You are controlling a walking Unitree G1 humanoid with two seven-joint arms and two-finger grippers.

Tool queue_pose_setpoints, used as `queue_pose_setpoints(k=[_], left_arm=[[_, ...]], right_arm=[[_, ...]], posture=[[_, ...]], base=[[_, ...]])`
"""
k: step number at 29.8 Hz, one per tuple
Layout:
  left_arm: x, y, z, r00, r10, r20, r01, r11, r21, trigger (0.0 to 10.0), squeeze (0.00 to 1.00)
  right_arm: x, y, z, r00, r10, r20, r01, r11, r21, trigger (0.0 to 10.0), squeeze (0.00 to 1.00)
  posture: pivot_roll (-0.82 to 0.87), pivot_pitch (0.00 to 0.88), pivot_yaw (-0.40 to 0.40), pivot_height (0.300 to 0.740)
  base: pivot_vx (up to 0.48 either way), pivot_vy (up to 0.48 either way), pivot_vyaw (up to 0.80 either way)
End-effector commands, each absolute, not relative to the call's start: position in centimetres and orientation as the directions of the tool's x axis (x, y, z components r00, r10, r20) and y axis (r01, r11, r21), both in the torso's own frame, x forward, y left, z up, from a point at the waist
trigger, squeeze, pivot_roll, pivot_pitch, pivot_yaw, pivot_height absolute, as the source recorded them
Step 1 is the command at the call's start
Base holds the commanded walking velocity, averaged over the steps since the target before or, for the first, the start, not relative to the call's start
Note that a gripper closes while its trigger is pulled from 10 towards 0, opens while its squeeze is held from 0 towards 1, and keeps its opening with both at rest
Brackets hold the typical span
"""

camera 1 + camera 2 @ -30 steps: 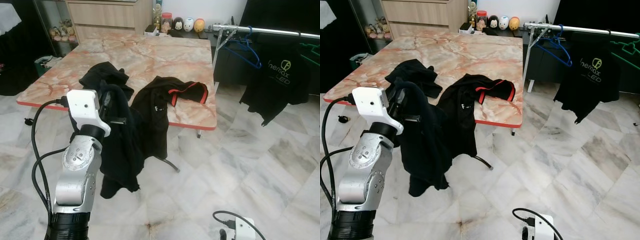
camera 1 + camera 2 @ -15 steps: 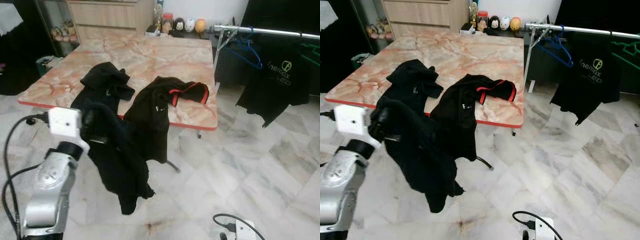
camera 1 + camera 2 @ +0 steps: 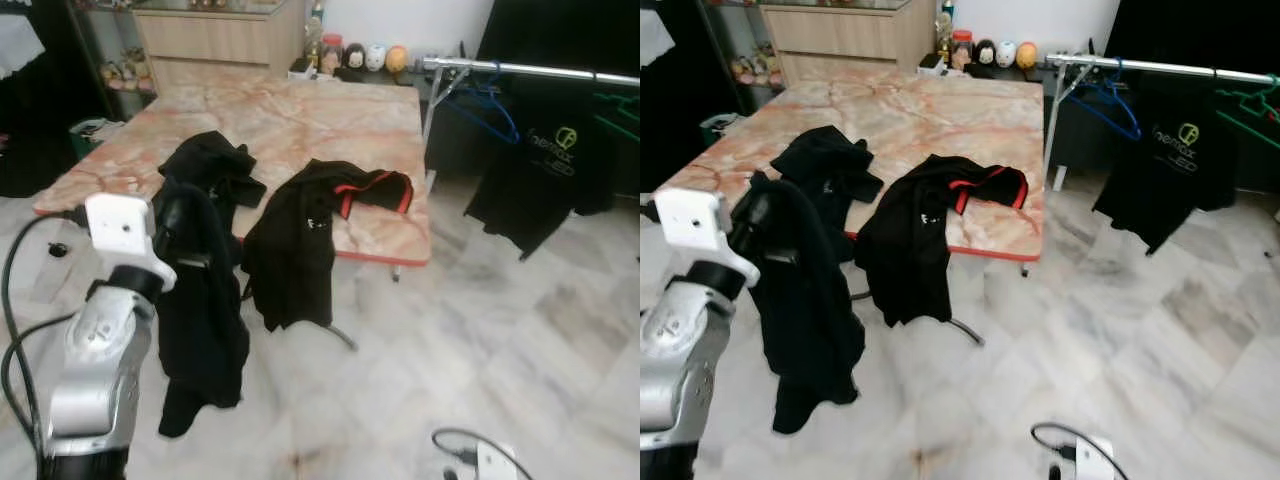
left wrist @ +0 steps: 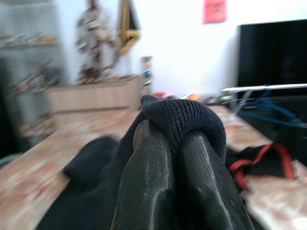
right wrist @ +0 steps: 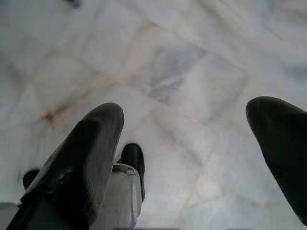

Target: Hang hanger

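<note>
Moved sideways since a moment ago, the left pincer [image 4: 180, 158] pinches a limp black knit garment [image 3: 205, 310] before the marble-patterned bench [image 3: 300, 115], right pincer [image 5: 192, 158] spread above veined marble floor [image 3: 480, 330].

Black garment [image 3: 205, 300], pink-veined marble table [image 3: 300, 115]

I see matt black knit cloth in the garment [image 4: 184, 117] pinched by my left tool [image 4: 177, 158]. The desk [image 3: 300, 110] has glossy marbled stone; the floor [image 3: 480, 340] is polished marble tile; the rail [image 3: 530, 70] is bright metal.
</note>
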State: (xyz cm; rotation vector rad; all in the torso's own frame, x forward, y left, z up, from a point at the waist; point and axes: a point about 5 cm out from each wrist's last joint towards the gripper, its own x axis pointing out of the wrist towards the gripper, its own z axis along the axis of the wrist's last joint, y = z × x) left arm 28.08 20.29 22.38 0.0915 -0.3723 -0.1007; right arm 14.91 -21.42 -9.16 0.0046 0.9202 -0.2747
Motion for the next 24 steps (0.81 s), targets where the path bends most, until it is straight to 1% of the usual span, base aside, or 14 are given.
queue_pose_setpoints(k=[1,8,13,14,17,20,21,24], left_arm=[[28.2,19.4,23.7,0.904,-0.147,0.402,0.115,0.988,0.103,10.0,0.0],[28.3,19.5,24.0,0.901,-0.134,0.413,0.101,0.99,0.101,10.0,0.0],[28.4,19.7,24.4,0.897,-0.127,0.424,0.09,0.99,0.107,10.0,0.0],[28.7,20.3,25.0,0.893,-0.098,0.439,0.063,0.994,0.094,10.0,0.0],[28.9,20.8,25.6,0.888,-0.076,0.453,0.044,0.996,0.083,10.0,0.0],[29.3,21.2,27.9,0.857,-0.097,0.505,0.038,0.991,0.126,10.0,0.0],[29.3,21.2,27.9,0.857,-0.097,0.505,0.038,0.991,0.126,10.0,0.0],[29.6,21.7,30.0,0.828,-0.112,0.549,0.034,0.988,0.15,10.0,0.0]], right_arm=[[14.7,-21.5,-9.2,0.566,-0.239,-0.789,0.245,0.963,-0.116,10.0,0.0],[15.0,-21.3,-9.1,0.58,-0.226,-0.783,0.236,0.966,-0.104,10.0,0.0],[15.2,-21.3,-9.0,0.591,-0.215,-0.778,0.209,0.972,-0.109,10.0,0.0],[15.2,-21.3,-9.0,0.591,-0.213,-0.778,0.209,0.972,-0.107,10.0,0.0],[15.2,-21.2,-9.1,0.59,-0.211,-0.779,0.207,0.973,-0.106,10.0,0.0],[15.2,-21.2,-9.1,0.59,-0.206,-0.78,0.201,0.974,-0.105,10.0,0.0],[15.2,-21.2,-9.1,0.59,-0.206,-0.78,0.201,0.974,-0.105,10.0,0.0],[15.3,-21.1,-9.1,0.591,-0.198,-0.782,0.19,0.976,-0.103,10.0,0.0]], posture=[[0.06,0.0,-0.011,0.74],[0.07,0.0,-0.012,0.74],[0.07,0.0,-0.015,0.74],[0.07,0.0,-0.016,0.74],[0.07,0.0,-0.016,0.74],[0.08,0.0,-0.019,0.74],[0.08,0.0,-0.019,0.74],[0.08,0.0,-0.019,0.74]], base=[[0.341,0.0,-0.76],[0.344,0.0,-0.74],[0.35,0.0,0.0],[0.368,0.0,0.0],[0.368,0.0,0.0],[0.374,0.0,0.0],[0.375,0.0,0.0],[0.375,0.0,0.0]])
